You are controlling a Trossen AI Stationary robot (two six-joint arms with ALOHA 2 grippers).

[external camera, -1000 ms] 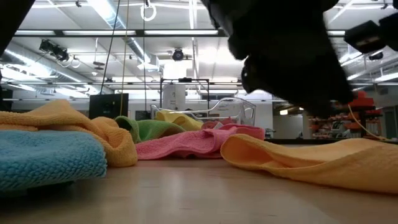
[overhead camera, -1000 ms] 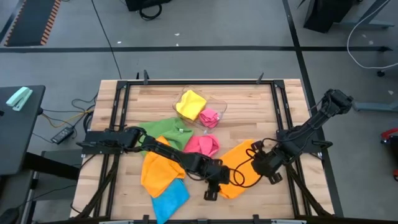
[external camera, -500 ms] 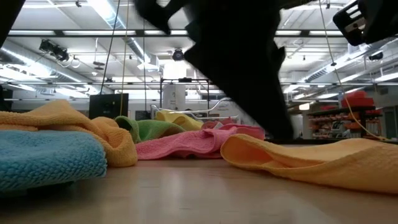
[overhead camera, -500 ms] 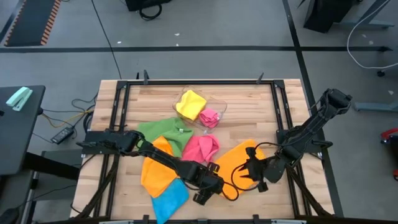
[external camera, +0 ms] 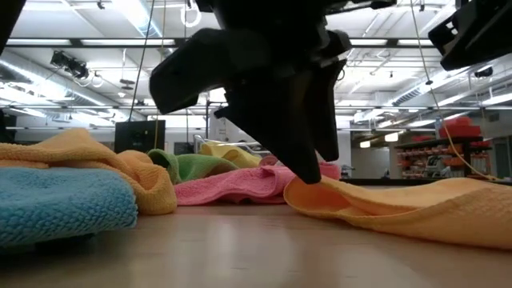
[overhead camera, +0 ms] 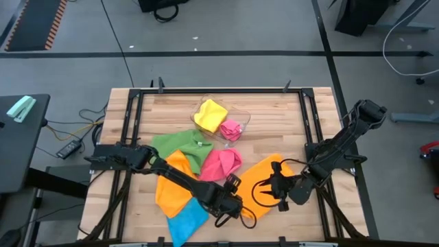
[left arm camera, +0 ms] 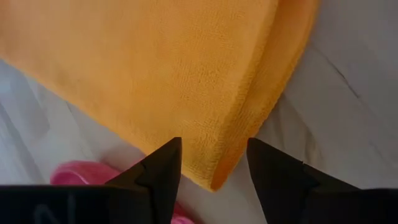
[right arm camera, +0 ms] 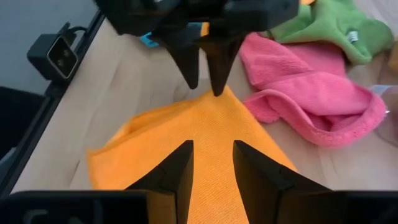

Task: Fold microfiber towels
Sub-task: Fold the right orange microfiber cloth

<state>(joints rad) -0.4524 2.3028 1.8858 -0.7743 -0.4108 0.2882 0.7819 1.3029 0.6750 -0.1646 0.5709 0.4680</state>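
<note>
Orange microfiber, the towel [overhead camera: 264, 184] being worked, lies toward 5 o'clock on the wooden table [overhead camera: 274, 116], partly doubled, one corner pointing at the table's middle. The left gripper [overhead camera: 236, 204] stands over that corner with its fingers parted, their tips either side of the hemmed edge; the left wrist view shows cloth between them with a gap at each side, nothing pinched. The right gripper [overhead camera: 274, 189] hovers well above the same towel from 4 o'clock, fingers slightly apart and empty, as its wrist view shows. Bare wood runs along the near edge under the left gripper, and a wider open strip lies beyond the towels at 12 o'clock. A blue towel [overhead camera: 186, 218] lies at 7 o'clock by the near edge, touching a second orange towel [overhead camera: 173, 185] at 8. Past these, near centre, sits a crumpled pink towel [overhead camera: 223, 161], then a green towel [overhead camera: 180, 143] at 10. Farthest, a clear tray [overhead camera: 241, 118] at 12 holds a yellow towel [overhead camera: 210, 114] and another pink one [overhead camera: 232, 129]. The low view shows the left fingertips reaching down to the towel's raised fold
</note>
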